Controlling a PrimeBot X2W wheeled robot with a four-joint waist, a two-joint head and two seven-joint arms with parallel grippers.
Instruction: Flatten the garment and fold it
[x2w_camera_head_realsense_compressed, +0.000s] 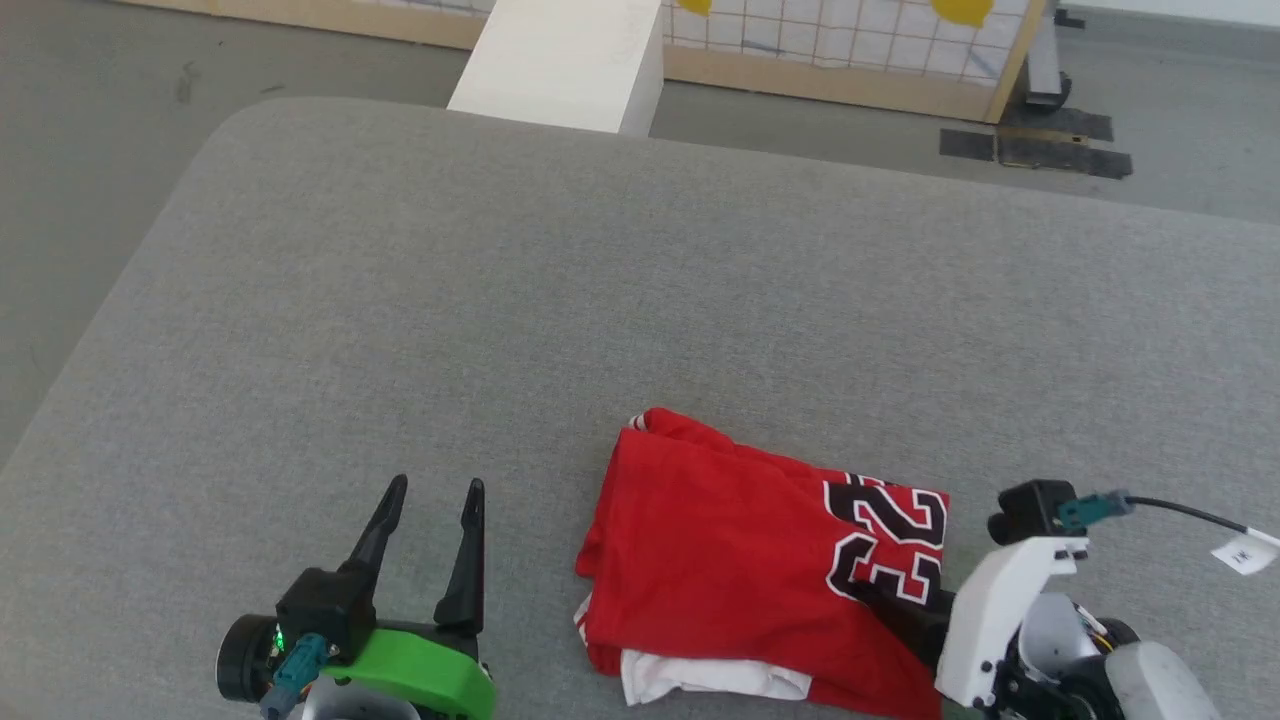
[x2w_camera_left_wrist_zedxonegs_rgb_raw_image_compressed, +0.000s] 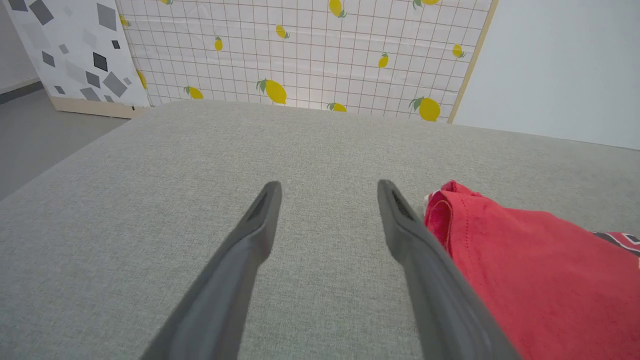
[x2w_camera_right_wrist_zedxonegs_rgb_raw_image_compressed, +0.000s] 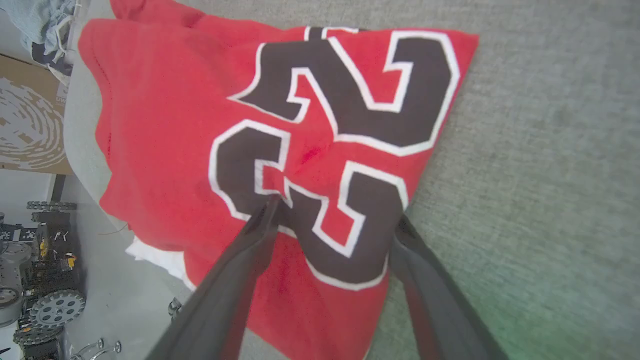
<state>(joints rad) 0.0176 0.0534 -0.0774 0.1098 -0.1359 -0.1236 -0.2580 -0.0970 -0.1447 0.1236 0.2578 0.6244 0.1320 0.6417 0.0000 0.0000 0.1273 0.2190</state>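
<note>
Your right gripper (x2w_camera_right_wrist_zedxonegs_rgb_raw_image_compressed: 337, 210) stands wide open over the shirt's (x2w_camera_head_realsense_compressed: 740, 560) black number (x2w_camera_right_wrist_zedxonegs_rgb_raw_image_compressed: 285, 70), gripping nothing; whether its tips touch cloth I cannot tell. The shirt lies doubled over at 5 o'clock on the grey pad (x2w_camera_head_realsense_compressed: 640, 300), with a white sleeve (x2w_camera_head_realsense_compressed: 700, 678) poking out toward 6. Your left gripper (x2w_camera_head_realsense_compressed: 436, 487), open and empty, sits at the shirt's 9 o'clock. I'd pinch one layer at an edge and spread it toward 12.
</note>
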